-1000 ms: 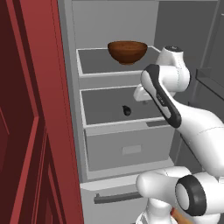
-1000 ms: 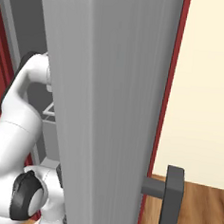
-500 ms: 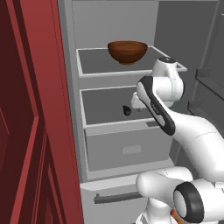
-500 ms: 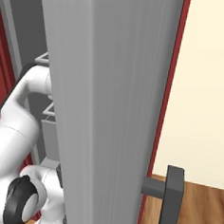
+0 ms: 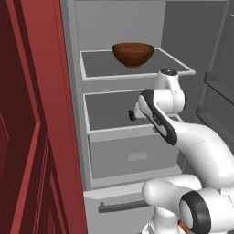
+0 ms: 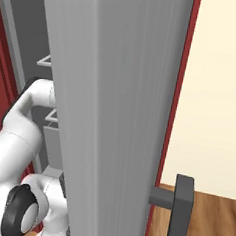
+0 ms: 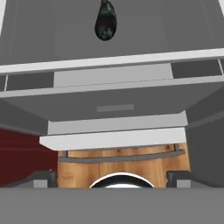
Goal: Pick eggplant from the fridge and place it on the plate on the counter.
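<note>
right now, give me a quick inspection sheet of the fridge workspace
surface: light grey middle shelf of the open fridge, a drawer below it
job's things: eggplant lies on that shelf, free of the gripper; plate and counter: nothing seen
clutter: brown wooden bowl on the upper shelf
grippers: finger tips low in the hand view, wide apart, nothing between them
cables: nothing seen
surroundings: red cupboard left of the fridge; grey fridge door with dark handle; wood floor

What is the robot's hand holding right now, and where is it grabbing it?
Nothing. The eggplant lies alone on the fridge shelf, ahead of the hand, with nothing touching it. The fingers themselves are not clear enough to see.
</note>
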